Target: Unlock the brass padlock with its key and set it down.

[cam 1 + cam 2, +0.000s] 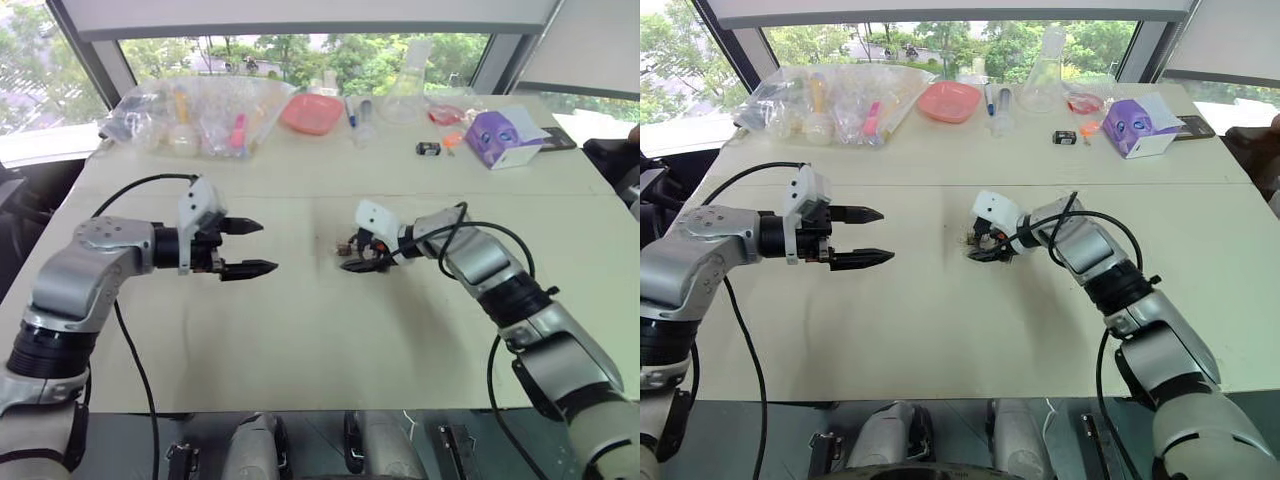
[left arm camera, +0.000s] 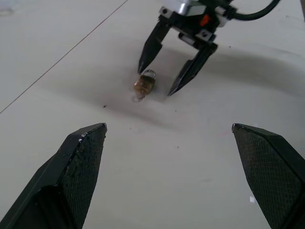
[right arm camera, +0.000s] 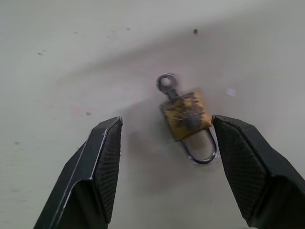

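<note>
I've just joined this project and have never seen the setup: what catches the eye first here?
The right gripper, open, poised over a tiny brass padlock lying on the pale table, a key in its base. The left gripper hovers wide open to the side, and clutter lines the far edge: plastic bags, a pink dish, a purple box.

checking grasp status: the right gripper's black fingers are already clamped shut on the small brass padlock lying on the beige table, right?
Not clamped. In the right wrist view the right gripper stands open, its fingers either side of the small brass padlock, which lies free on the beige table.
</note>
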